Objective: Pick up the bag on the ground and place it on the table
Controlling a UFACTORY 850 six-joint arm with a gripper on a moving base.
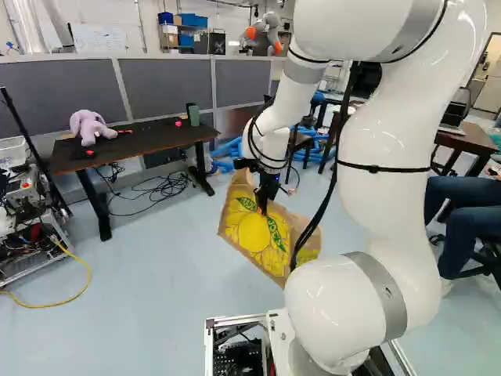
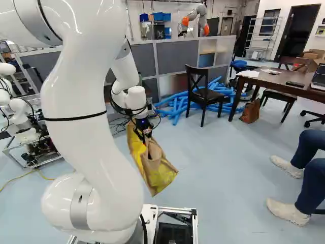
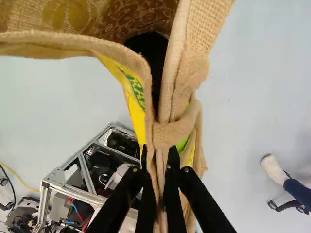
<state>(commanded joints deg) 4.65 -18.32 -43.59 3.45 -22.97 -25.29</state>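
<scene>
Burlap bag (image 1: 252, 231), the one with the yellow and green print, is hanging off the hand (image 1: 263, 208) out ahead of the arm (image 1: 391, 172), and it looks to be up off the floor (image 1: 160, 301). It's not hanging straight at all: in the left base view its long axis slants from upper left to lower right, with one corner pointing down, and the right base view shows a steeper slant the same way. Mouth end is up by the wrist, so the wrist view looks right into the dark opening. As for the hand (image 3: 159, 155), it's pinched nearly all the way in, with folded burlap between the two fingers and both touching it. Over at the left of the left base view there's a dark table (image 1: 149, 145) holding a purple plush toy (image 1: 91, 125) and a green cylinder (image 1: 193, 115), well apart from the bag. Right base view also has blue foam tubes (image 2: 175, 104) on the floor around a black wooden chair (image 2: 203, 91), plus another robot (image 2: 195, 23) way back.
</scene>
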